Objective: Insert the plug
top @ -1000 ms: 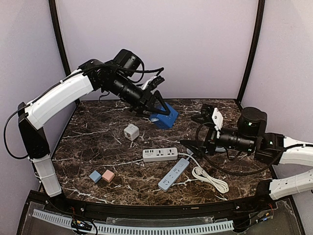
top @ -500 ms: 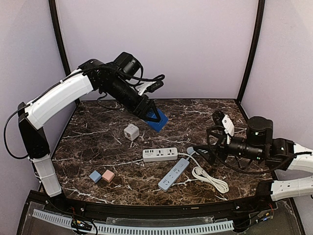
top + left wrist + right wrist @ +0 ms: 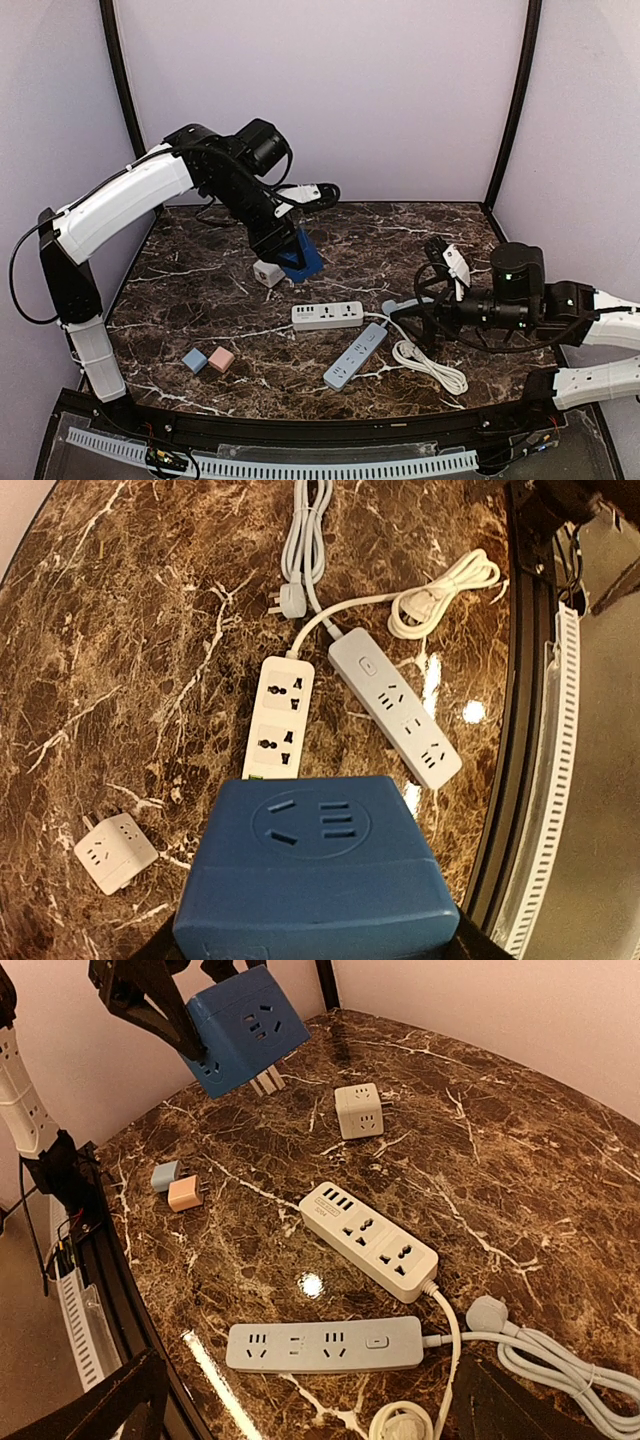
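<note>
Legible text, brands, numbers: none can be read in any view; blue cube-shaped plastic socket adapter (image 3: 315, 880): faint moulded mark at its lower left edge, too blurred to read; white two-outlet plastic power strip (image 3: 278, 717): small green mark at the near end, illegible; long grey plastic power strip (image 3: 395, 705): tiny symbol on its button, too small to make out.

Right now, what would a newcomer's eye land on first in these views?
The blue cube adapter, clamped in the left gripper, hangs in the air over the back left of the marble table, prongs showing. Nearer, a white power strip and a grey power strip lie close together mid-table, a small white cube adapter behind them.
</note>
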Controlling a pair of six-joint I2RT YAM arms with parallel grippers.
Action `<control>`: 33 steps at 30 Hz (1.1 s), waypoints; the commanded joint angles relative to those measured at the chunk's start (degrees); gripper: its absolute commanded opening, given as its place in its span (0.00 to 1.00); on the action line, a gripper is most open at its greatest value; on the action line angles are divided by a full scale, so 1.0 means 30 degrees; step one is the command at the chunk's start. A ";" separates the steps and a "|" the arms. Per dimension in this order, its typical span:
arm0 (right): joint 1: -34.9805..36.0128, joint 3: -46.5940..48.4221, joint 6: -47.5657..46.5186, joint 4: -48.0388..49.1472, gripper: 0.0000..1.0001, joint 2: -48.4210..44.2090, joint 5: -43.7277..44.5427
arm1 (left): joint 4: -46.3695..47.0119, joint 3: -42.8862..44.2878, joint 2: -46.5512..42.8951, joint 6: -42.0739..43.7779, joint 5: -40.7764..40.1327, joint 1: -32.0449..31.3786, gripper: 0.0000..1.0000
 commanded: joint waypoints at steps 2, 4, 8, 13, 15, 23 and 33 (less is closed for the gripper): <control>0.0209 -0.0185 0.2281 -0.0647 0.99 -0.0768 0.0590 | -0.0981 -0.1135 0.0167 0.4234 -0.0320 -0.0031 0.01; 0.0184 -0.0346 0.2616 -0.0916 0.99 -0.1096 0.0903 | -0.0759 -0.1664 0.0264 0.5526 -0.0216 -0.0066 0.01; 0.0197 -0.0390 0.3068 -0.1421 0.99 -0.1408 0.1114 | 0.0346 -0.1904 0.0750 0.6646 0.0337 -0.0121 0.01; 0.0191 -0.0111 0.3277 -0.2288 0.99 -0.1324 0.1357 | 0.1735 -0.2515 0.1358 0.8661 0.0850 -0.0317 0.01; 0.0204 0.0104 0.3392 -0.2660 0.99 -0.1266 0.1429 | 0.1909 -0.2887 0.1526 0.9888 0.0626 -0.0417 0.01; 0.0203 0.1102 0.4114 -0.4076 0.98 -0.1032 0.2102 | 0.2241 -0.2324 0.3260 1.0859 -0.0743 -0.0613 0.01; 0.0208 0.1617 0.4724 -0.4557 0.98 -0.0704 0.1874 | 0.3282 -0.0532 0.5997 0.7373 -0.1595 -0.0612 0.01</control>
